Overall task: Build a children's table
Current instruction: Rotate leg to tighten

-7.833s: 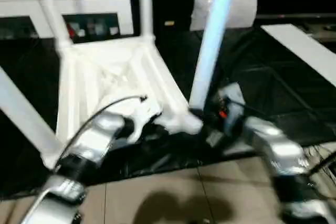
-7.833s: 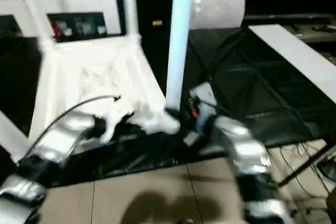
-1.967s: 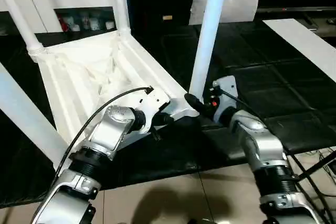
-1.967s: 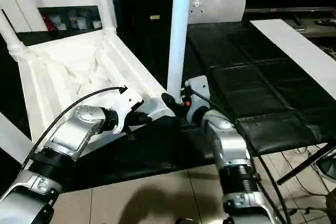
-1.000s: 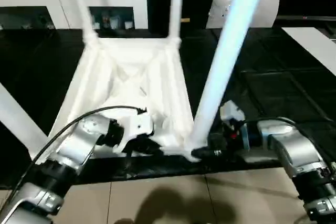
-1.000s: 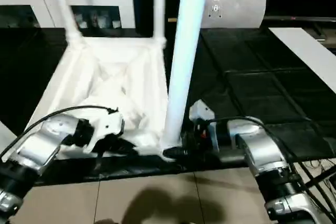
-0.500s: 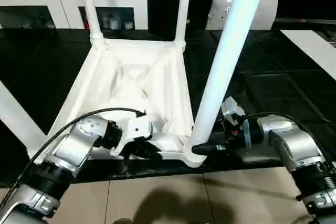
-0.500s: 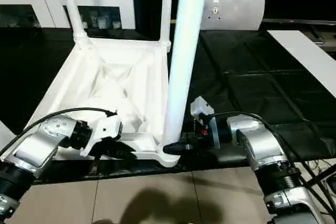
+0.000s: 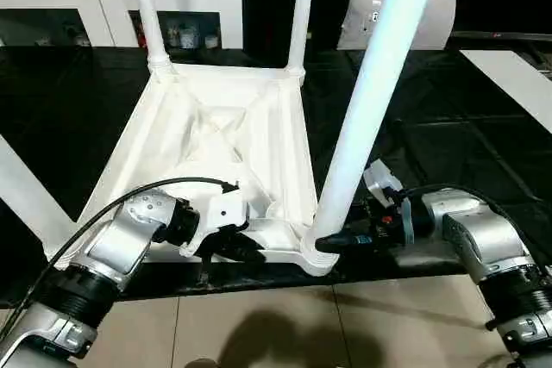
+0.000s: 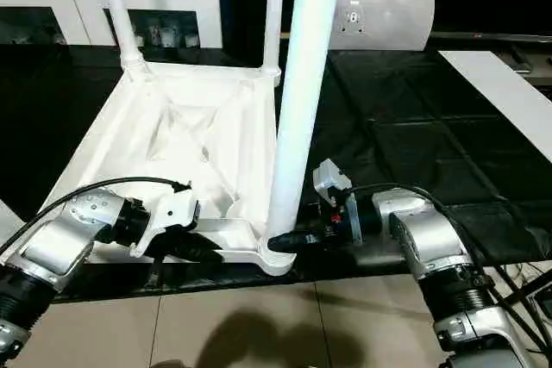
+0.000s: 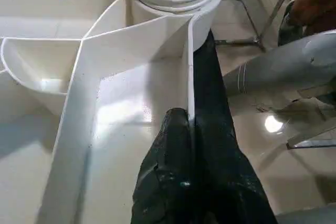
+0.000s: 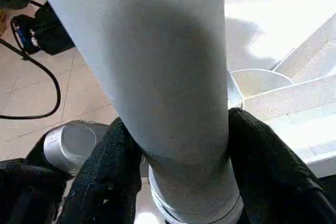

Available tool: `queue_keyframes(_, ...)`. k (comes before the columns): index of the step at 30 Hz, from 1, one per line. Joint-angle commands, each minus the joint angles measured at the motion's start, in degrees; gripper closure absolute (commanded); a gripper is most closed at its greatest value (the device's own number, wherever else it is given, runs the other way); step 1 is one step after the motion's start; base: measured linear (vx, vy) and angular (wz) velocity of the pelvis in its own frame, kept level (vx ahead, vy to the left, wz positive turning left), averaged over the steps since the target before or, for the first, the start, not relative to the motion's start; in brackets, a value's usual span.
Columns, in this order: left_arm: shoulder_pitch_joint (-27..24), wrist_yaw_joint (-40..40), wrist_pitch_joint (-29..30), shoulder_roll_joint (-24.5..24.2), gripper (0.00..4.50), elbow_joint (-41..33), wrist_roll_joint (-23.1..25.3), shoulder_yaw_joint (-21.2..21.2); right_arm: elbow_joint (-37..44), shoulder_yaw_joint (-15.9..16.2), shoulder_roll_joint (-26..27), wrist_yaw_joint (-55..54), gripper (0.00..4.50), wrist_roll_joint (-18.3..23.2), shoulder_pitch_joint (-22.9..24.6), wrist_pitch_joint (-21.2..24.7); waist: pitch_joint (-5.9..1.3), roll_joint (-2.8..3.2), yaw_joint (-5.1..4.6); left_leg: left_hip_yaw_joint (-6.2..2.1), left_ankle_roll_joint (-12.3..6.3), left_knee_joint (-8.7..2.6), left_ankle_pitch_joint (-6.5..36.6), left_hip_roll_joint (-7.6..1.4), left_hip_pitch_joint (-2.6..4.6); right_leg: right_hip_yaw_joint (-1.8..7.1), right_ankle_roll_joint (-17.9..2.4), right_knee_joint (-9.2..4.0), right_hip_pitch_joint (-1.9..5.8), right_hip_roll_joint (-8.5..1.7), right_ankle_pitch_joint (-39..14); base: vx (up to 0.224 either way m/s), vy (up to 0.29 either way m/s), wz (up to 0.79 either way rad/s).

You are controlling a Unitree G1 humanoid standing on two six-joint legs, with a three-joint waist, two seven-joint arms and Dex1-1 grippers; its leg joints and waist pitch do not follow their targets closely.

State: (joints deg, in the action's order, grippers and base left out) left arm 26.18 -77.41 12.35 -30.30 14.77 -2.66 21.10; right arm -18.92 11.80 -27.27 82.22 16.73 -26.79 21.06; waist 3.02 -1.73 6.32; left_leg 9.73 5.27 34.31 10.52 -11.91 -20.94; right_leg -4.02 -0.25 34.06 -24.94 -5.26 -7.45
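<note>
the children's table (image 9: 226, 152) is seen upside down on a black padded mat (image 9: 448, 152), its ribbed underside facing up and its legs rising from the corner sockets. all places here are given relative to the near corner socket (image 9: 317, 258), the one closest to the robot. a thick white leg (image 9: 366, 101) stands in that socket and leans slightly away from it.

beside the socket, the near rim of the top (image 11: 190, 72) is pinched by the left tool (image 11: 190, 129), its two black fingers pressed together on the thin wall. on the socket's other side, the base of the leg is straddled by the right tool (image 12: 181, 174), a finger (image 12: 110, 166) lying against each flank just above the threaded collar; a firm grip cannot be told yet.

the step in hand is judged to be seating this leg. it is done well if the rim is kept pinned, the leg is gripped low, held in line with the socket, and turned evenly so the thread is not crossed.
</note>
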Motion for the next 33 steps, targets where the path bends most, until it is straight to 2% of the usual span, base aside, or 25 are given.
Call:
queue_keyframes(1,1.5,0.6,2.8,1.9,4.50,-2.5,-1.9,-0.1,1.7,0.5,1.1,-1.8,2.40,1.3,1.1,3.2,-3.96,0.31,-0.40,0.33,-1.05,-4.31,14.5,-0.88,0.47,1.86,-9.9,-3.82,3.63,-2.00,-21.8,0.000,0.000,0.00)
queue_keyframes(3,1.8,1.5,3.7,2.4,4.50,-2.4,-1.9,-0.3,2.0,0.4,1.6,-2.9,2.41,1.2,1.4,3.3,-3.94,0.17,-0.50,0.30,-0.86,-4.30,15.2,-0.80,0.46,1.82,-9.7,-3.89,3.60,-2.00,-22.5,0.000,0.000,0.00)
queue_keyframes(4,2.6,3.6,4.7,3.7,4.50,-1.7,-1.8,-0.9,2.0,-0.4,4.0,-7.6,2.41,0.5,1.8,3.1,-3.78,0.21,-0.66,0.27,-0.63,-4.35,16.5,-0.69,0.55,1.77,-8.6,-4.36,3.42,-2.06,-25.6,0.000,0.000,0.00)
queue_keyframes(5,3.4,5.7,6.1,4.9,4.50,-1.2,-1.5,-1.4,1.7,-1.1,5.4,-10.5,2.41,0.1,1.6,3.2,-3.74,0.94,-0.52,0.16,-0.23,-4.32,17.1,-0.66,0.76,1.75,-8.3,-4.47,3.27,-2.14,-26.4,0.000,0.000,0.00)
queue_keyframes(6,4.4,8.4,7.2,6.4,4.50,-0.4,-0.9,-1.9,1.5,-2.0,7.3,-14.2,2.41,-0.1,1.3,3.7,-3.68,0.51,-0.95,0.08,0.28,-4.33,17.7,-0.48,0.63,1.59,-7.8,-4.65,3.33,-2.03,-27.6,0.000,0.000,0.00)
queue_keyframes(7,4.4,8.4,7.2,6.4,4.50,-0.4,-0.9,-1.9,1.5,-2.0,7.3,-14.2,2.41,-0.1,1.3,3.7,-3.73,0.28,-1.28,-0.09,0.61,-4.36,18.0,-0.21,0.50,1.24,-6.3,-4.91,3.56,-1.95,-30.0,0.000,0.000,0.00)
queue_keyframes(9,5.4,11.3,8.7,8.1,4.50,0.5,-0.4,-2.5,1.3,-3.0,9.4,-18.4,2.44,-0.4,0.9,4.2,-3.67,0.28,-1.94,-0.20,0.50,-4.27,18.6,-0.15,0.44,1.09,-5.1,-5.29,3.44,-1.95,-32.1,0.000,0.000,0.00)
queue_keyframes(10,7.2,17.3,11.2,11.5,4.50,1.9,0.4,-4.0,1.1,-4.5,13.3,-26.5,2.45,-1.5,0.1,6.1,-3.61,0.21,-2.39,-0.32,0.61,-4.31,18.4,0.04,0.04,0.85,-4.1,-5.40,3.69,-1.85,-33.4,0.000,0.000,0.00)
queue_keyframes(11,8.5,22.3,12.9,14.3,4.50,2.9,0.9,-5.2,0.8,-5.4,16.6,-33.3,2.45,-2.8,-0.7,7.2,-3.58,0.16,-3.03,-0.39,1.37,-4.06,18.7,0.23,0.10,0.49,-3.1,-5.74,3.33,-1.85,-35.6,0.000,0.000,0.00)
queue_keyframes(12,8.7,22.9,13.0,14.7,4.50,3.0,1.0,-5.3,0.7,-5.5,16.9,-34.1,2.45,-3.0,-0.8,7.3,-3.69,0.02,-3.41,-0.45,1.52,-3.84,18.7,0.43,0.08,0.28,-2.5,-6.02,3.36,-1.93,-36.9,0.000,0.000,0.00)
queue_keyframes(13,9.8,27.3,14.1,17.4,4.50,4.1,1.4,-6.3,0.0,-6.6,19.9,-40.5,2.46,-4.5,-1.7,7.9,-3.80,1.09,-4.07,-0.71,1.81,-3.97,18.4,0.35,-0.22,0.33,-2.8,-6.04,3.52,-2.01,-35.6,0.000,0.000,0.00)
queue_keyframes(14,9.8,27.3,14.1,17.4,4.50,4.1,1.4,-6.3,0.0,-6.6,19.9,-40.5,2.46,-4.5,-1.7,7.9,-4.20,0.73,-4.51,-0.91,1.14,-4.06,17.6,0.31,-0.53,0.01,-3.3,-5.78,4.17,-2.05,-32.9,0.000,0.000,0.00)
queue_keyframes(15,10.2,28.9,14.4,18.5,4.50,4.5,1.6,-6.6,-0.3,-7.0,21.1,-43.2,2.46,-5.3,-2.0,7.6,-4.20,0.73,-4.51,-0.91,1.14,-4.06,17.6,0.31,-0.53,0.01,-3.3,-5.78,4.17,-2.05,-32.9,0.000,0.000,0.00)
queue_keyframes(16,10.7,31.8,14.5,20.1,4.50,5.3,2.2,-7.0,-0.7,-7.4,23.2,-47.2,2.46,-6.5,-2.5,6.6,-4.24,1.28,-4.74,-0.65,-0.13,-4.24,15.5,0.27,-0.72,0.35,-5.0,-5.53,4.14,-1.97,-27.8,0.000,0.000,0.00)
queue_keyframes(17,10.8,32.3,14.5,20.4,4.50,5.5,2.3,-7.0,-0.8,-7.5,23.6,-47.9,2.46,-6.7,-2.5,6.4,-4.33,1.17,-4.91,-0.54,-0.26,-4.18,15.0,0.24,-0.67,0.45,-5.7,-5.50,3.99,-1.91,-26.2,0.000,0.000,0.00)
queue_keyframes(18,10.9,33.1,14.4,20.8,4.50,5.7,2.6,-7.0,-0.9,-7.5,24.3,-49.0,2.46,-6.8,-2.6,6.0,-4.47,1.04,-4.93,-0.33,-0.81,-4.04,14.6,0.24,-0.27,0.56,-7.2,-5.29,3.86,-1.86,-23.4,0.000,0.000,0.00)
queue_keyframes(19,10.9,33.4,14.2,21.1,4.50,5.7,2.9,-6.9,-0.8,-7.7,24.8,-49.7,2.46,-6.8,-2.6,5.8,-4.46,1.10,-4.99,-0.14,-1.58,-4.01,14.1,0.21,-0.27,0.66,-8.2,-5.15,3.96,-1.82,-21.8,0.000,0.000,0.00)
queue_keyframes(20,10.8,33.6,14.0,21.3,4.50,5.8,3.3,-6.8,-0.5,-7.9,25.1,-49.8,2.46,-6.8,-2.4,5.6,-4.50,1.11,-4.93,-0.04,-1.93,-3.94,13.9,0.16,-0.17,0.69,-8.6,-5.15,3.91,-1.82,-21.3,0.000,0.000,0.00)
queue_keyframes(21,10.6,33.5,13.5,21.1,4.50,5.8,3.9,-6.5,0.1,-8.2,25.2,-49.5,1.94,-7.0,-2.0,4.2,-4.52,1.14,-4.88,0.03,-2.19,-3.92,13.5,0.12,-0.15,0.74,-9.0,-5.06,3.92,-1.85,-20.6,0.000,0.000,0.00)
queue_keyframes(22,10.2,32.8,12.9,20.6,4.50,5.5,4.3,-6.1,0.7,-8.5,25.0,-49.0,1.80,-7.0,-1.4,3.3,-4.59,1.23,-4.59,0.07,-2.86,-3.93,11.8,-0.01,-0.34,0.71,-9.7,-4.76,4.23,-1.96,-18.1,0.000,0.000,0.00)
queue_keyframes(25,9.6,31.6,12.3,19.6,4.50,5.0,4.2,-5.6,1.5,-8.4,24.0,-48.2,1.74,-6.6,-0.8,3.2,-4.74,1.28,-3.92,0.13,-3.62,-3.90,8.2,-0.12,-0.38,0.77,-11.1,-4.13,4.56,-2.02,-13.7,0.000,0.000,0.00)
queue_keyframes(26,9.1,30.6,11.8,18.8,4.50,4.6,4.1,-5.2,1.9,-8.5,23.3,-47.5,1.44,-6.5,-0.4,2.9,-4.74,1.32,-3.83,0.18,-3.76,-3.88,7.8,-0.13,-0.36,0.81,-11.3,-4.04,4.57,-2.01,-13.1,0.000,0.000,0.00)
queue_keyframes(30,7.2,27.1,10.1,15.6,4.50,2.9,3.5,-4.5,2.0,-9.6,20.0,-43.8,1.18,-5.8,0.4,0.7,-4.63,1.46,-3.68,0.15,-4.16,-3.99,8.5,-0.36,-0.32,0.77,-11.9,-3.92,4.70,-2.12,-13.0,0.000,0.000,0.00)
queue_keyframes(31,6.7,26.3,9.5,14.9,4.50,2.7,3.5,-4.3,2.1,-9.5,19.1,-42.2,0.94,-5.6,0.6,0.1,-4.53,1.52,-3.75,0.17,-4.02,-4.04,9.1,-0.39,-0.27,0.78,-11.9,-4.04,4.63,-2.13,-13.8,0.000,0.000,0.00)
queue_keyframes(33,5.6,23.9,7.9,13.1,4.50,2.1,3.2,-4.2,2.7,-9.1,16.7,-37.5,0.88,-5.0,1.2,-1.5,-4.49,1.54,-3.67,0.15,-3.80,-4.05,10.2,-0.44,-0.09,0.71,-11.6,-4.22,4.61,-2.16,-15.4,0.000,0.000,0.00)
